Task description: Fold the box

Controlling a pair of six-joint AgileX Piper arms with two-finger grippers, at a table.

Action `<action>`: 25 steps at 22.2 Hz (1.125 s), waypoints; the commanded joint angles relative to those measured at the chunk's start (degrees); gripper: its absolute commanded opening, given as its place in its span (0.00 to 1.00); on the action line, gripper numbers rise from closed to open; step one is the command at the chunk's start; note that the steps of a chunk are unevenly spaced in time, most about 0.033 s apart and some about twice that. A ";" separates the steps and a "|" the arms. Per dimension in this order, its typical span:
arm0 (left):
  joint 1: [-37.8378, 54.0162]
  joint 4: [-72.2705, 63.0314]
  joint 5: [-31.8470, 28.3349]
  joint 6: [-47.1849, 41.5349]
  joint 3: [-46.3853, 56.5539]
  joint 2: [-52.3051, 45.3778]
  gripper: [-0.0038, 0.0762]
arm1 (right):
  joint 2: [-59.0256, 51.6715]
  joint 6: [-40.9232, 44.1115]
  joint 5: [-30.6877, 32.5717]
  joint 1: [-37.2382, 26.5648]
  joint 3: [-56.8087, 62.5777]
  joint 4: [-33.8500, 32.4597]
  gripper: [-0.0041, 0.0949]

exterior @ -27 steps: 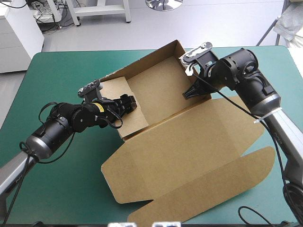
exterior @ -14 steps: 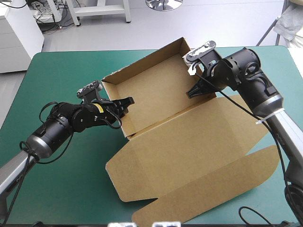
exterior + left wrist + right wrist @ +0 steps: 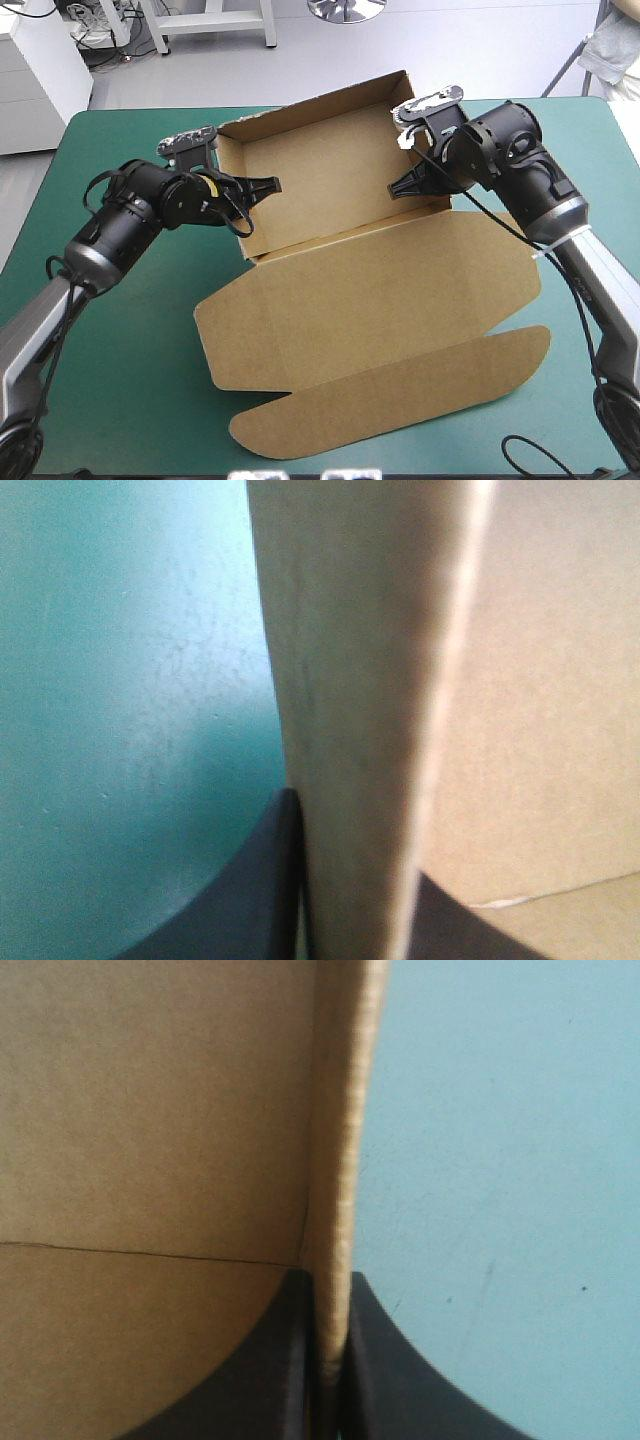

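The brown box (image 3: 335, 175) is held up above the teal-green table as an open tray, its back and side walls raised. Its lid (image 3: 380, 300) extends toward the front, ending in a long rounded flap (image 3: 400, 405). My left gripper (image 3: 262, 188) is shut on the tray's left side wall. In the left wrist view that wall (image 3: 350, 680) rises between the black fingers (image 3: 265, 890) of my left gripper (image 3: 350, 925). My right gripper (image 3: 403, 188) is shut on the right side wall. The right wrist view shows that wall's edge (image 3: 340, 1160) pinched in my right gripper (image 3: 335, 1370).
Bare teal-green cover (image 3: 110, 370) shows left of the lid and at the far right corner (image 3: 590, 140). The lid's rounded flap reaches close to the table's front edge. Both arms reach over the table from its two sides.
The left side flap has swung up into a wall and my left gripper has shut on it. The whole box has moved and turned toward the far left. The right grip is unchanged.
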 commanded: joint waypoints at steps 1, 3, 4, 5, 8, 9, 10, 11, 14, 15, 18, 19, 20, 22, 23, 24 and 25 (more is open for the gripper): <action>-0.37 -2.57 2.35 3.90 -9.03 1.80 0.04 | 0.01 1.81 -0.86 -1.73 -1.59 0.89 0.03; -0.37 -1.74 6.11 5.00 -12.53 4.61 0.04 | 1.35 2.45 0.58 -2.59 -1.57 1.31 0.03; -0.15 -1.28 8.62 5.73 -14.94 7.32 0.04 | 2.61 2.56 1.77 -3.40 -1.46 1.59 0.03; 0.25 -1.48 9.40 6.12 -15.97 8.62 0.04 | 3.37 2.56 2.04 -3.71 -1.46 1.90 0.03; 2.37 -2.57 12.92 7.97 -18.12 14.17 0.04 | 7.79 0.61 2.26 -6.18 -1.46 6.26 0.03; 2.88 -3.08 13.93 8.02 -18.12 15.01 0.04 | 8.95 0.44 2.26 -6.50 -1.46 6.89 0.03; 3.29 -3.52 15.00 8.52 -18.12 16.36 0.04 | 10.08 -0.11 2.26 -6.81 -1.46 7.65 0.03; 3.79 -4.13 15.98 9.38 -18.12 17.41 0.04 | 11.22 -0.74 2.26 -6.95 -1.46 8.14 0.03; 4.24 -4.57 19.05 12.67 -18.12 21.34 0.04 | 15.19 -1.64 2.62 -7.07 -1.46 8.48 0.03; 4.24 -4.56 19.29 12.67 -18.12 22.21 0.04 | 16.01 -1.64 2.91 -7.07 -1.46 8.48 0.03; 4.24 -4.45 19.55 12.67 -18.21 23.89 0.04 | 17.22 -1.64 3.33 -7.07 -1.46 8.48 0.03; 4.24 -4.46 19.55 12.67 -18.21 23.89 0.04 | 17.22 -1.48 3.21 -7.07 -1.46 8.48 0.03; 4.24 -4.67 19.80 12.67 -18.21 23.89 0.04 | 17.22 -0.82 2.94 -7.19 -1.59 8.48 0.03; 4.14 -4.81 20.68 12.67 -18.24 23.89 0.04 | 17.22 -0.68 2.88 -7.46 -1.59 9.08 0.03; 4.14 -4.81 21.30 12.67 -18.24 23.89 0.04 | 17.22 -0.68 2.88 -7.58 -1.59 9.86 0.03; 4.14 -4.89 21.45 12.67 -18.24 23.89 0.04 | 17.22 -1.60 2.88 -8.01 -1.59 11.47 0.04; 4.14 -4.89 21.34 12.67 -18.24 23.89 0.04 | 17.22 -2.00 2.75 -8.14 -1.59 12.54 0.05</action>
